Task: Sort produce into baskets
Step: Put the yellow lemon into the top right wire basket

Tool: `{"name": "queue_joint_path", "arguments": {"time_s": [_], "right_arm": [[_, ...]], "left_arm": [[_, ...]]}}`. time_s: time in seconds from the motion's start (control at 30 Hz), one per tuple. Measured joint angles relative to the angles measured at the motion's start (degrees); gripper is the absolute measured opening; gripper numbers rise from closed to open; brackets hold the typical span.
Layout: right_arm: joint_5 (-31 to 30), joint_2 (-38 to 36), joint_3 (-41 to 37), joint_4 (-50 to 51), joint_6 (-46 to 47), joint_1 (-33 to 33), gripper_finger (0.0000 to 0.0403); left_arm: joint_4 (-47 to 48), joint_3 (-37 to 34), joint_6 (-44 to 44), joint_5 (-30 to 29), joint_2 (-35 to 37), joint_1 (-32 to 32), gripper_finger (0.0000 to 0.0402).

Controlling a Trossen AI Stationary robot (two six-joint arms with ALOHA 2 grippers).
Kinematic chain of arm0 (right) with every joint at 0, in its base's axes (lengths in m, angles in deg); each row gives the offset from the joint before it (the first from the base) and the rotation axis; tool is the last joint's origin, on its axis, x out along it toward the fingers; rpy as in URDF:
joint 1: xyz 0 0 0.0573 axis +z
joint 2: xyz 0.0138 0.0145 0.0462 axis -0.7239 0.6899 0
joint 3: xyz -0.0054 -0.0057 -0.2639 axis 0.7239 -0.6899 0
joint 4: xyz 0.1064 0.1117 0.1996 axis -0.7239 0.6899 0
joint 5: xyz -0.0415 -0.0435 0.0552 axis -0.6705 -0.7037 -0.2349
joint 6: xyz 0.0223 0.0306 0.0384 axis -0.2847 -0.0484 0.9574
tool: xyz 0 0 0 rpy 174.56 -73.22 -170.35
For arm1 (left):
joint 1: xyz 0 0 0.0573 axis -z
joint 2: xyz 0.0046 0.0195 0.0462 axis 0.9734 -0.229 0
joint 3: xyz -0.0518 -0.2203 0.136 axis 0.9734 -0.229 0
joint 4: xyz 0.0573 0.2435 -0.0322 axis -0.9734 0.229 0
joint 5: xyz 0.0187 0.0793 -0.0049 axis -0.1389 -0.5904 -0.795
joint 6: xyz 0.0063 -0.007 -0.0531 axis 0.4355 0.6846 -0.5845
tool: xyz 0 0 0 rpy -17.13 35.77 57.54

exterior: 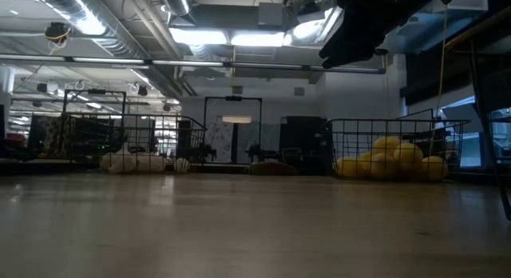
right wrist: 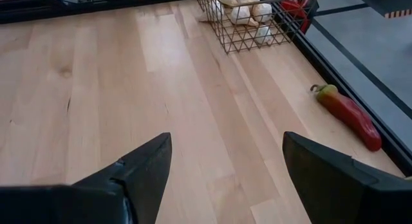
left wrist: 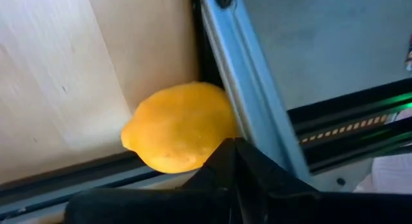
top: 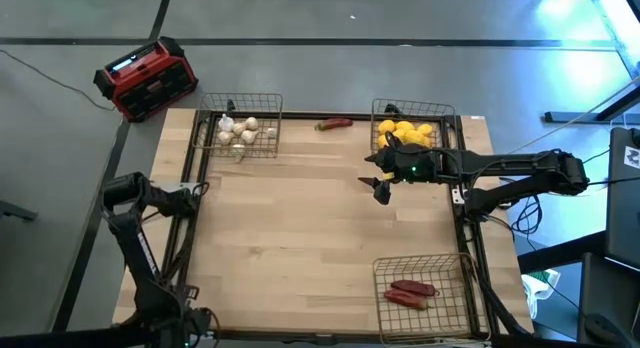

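**Sorting table with three wire baskets, right arm over the middle, left arm at the near-left corner**

Seen from above, the wooden table point(top: 320, 238) carries three wire baskets. The basket at the far left point(top: 240, 128) holds whitish bulbs point(top: 238, 132). The basket at the far right point(top: 415, 128) holds yellow fruits point(top: 407, 134), which the low view shows heaped against its mesh. The basket at the near right point(top: 425, 293) holds two red peppers point(top: 410, 292). A further red pepper point(top: 335, 124) lies loose on the table's far edge, between the two far baskets and touching neither.

The right gripper point(top: 382, 182) hangs above the table just in front of the fruit basket; its fingers stand wide apart with nothing between them, bare wood showing in the gap. The left gripper point(left wrist: 235, 161) is at the near-left corner of the table, its jaws closed together and empty. Just beyond its tip a yellow lemon point(left wrist: 180, 126) lies on the wood against the table's metal frame point(left wrist: 248, 76); whether the tip touches the lemon cannot be told. A red and black box point(top: 147, 78) sits on the floor beyond the far-left corner.
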Motion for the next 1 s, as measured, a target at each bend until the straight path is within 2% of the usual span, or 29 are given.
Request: {"name": "queue_joint_path", "arguments": {"time_s": [0.2, 0.7, 0.83, 1.0], "right_arm": [[0.0, 0.0, 0.0, 0.2, 0.1, 0.0, 0.0294], [0.0, 0.0, 0.0, 0.3, 0.3, 0.0, 0.0294], [0.0, 0.0, 0.0, -0.1, 0.3, 0.0, 0.0294], [0.0, 0.0, 0.0, -0.2, 0.3, 0.0, 0.0294]], "left_arm": [[0.9, 0.0, -1.7, 0.0, -0.7, 0.2, 0.0007], [0.8, -3.0, 3.7, 0.2, -0.4, -1.9, 0.0007], [2.2, -3.0, 8.2, -1.2, -0.4, -3.7, 0.0007], [8.0, -3.7, 11.9, -6.8, -0.8, -6.5, 0.0008]]}}
